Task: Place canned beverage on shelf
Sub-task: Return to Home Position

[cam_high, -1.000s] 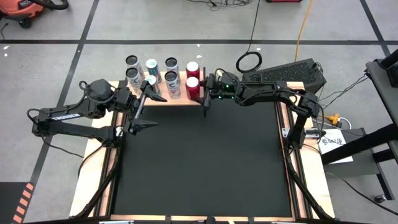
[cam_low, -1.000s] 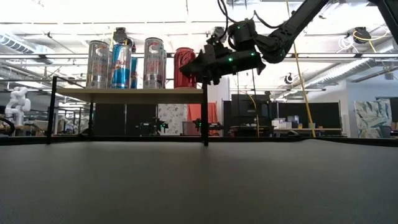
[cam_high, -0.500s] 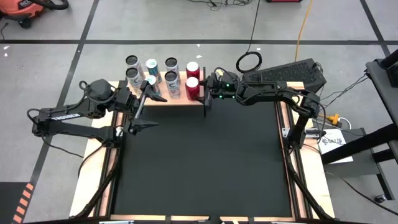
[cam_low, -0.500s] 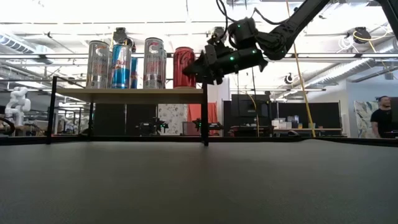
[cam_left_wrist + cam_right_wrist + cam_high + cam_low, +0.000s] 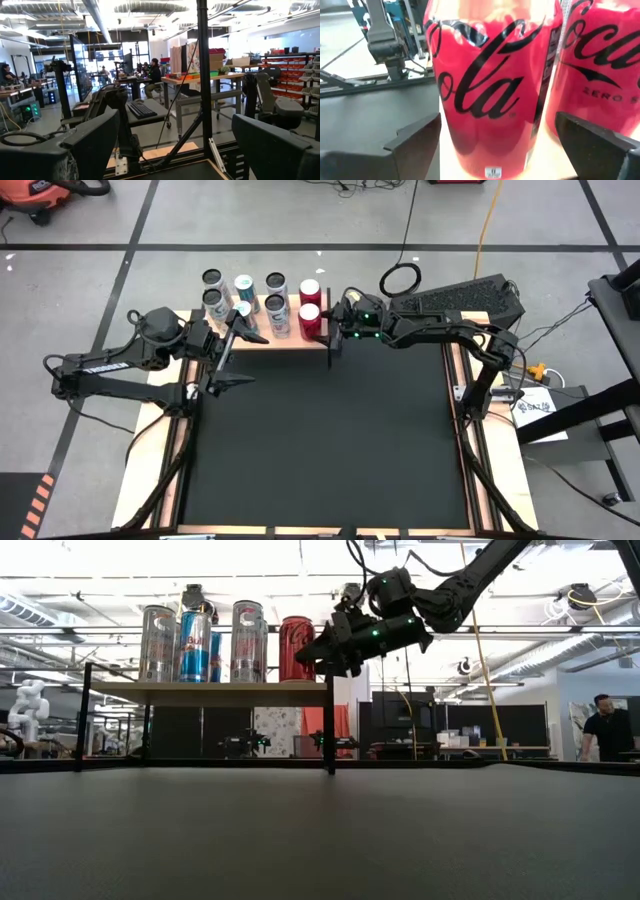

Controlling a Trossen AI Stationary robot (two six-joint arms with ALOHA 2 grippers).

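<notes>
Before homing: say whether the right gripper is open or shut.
Open: the right gripper has fingers spread wider than the red Coca-Cola can seen between them.

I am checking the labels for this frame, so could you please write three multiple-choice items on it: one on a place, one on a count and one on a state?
1. At which end of the shelf do the red cans stand?
A. the end by the left arm
B. the middle
C. the end by the right arm

2. How many red cans are there?
A. one
B. two
C. four

3. How is the right gripper?
A. open, gripping nothing
B. shut on a red can
C. shut on a blue can

Answers:
1 C: the high view shows them at the shelf's end beside the right arm.
2 B: two red tops show from above.
3 A: the right wrist view shows its fingers wide apart.
</notes>
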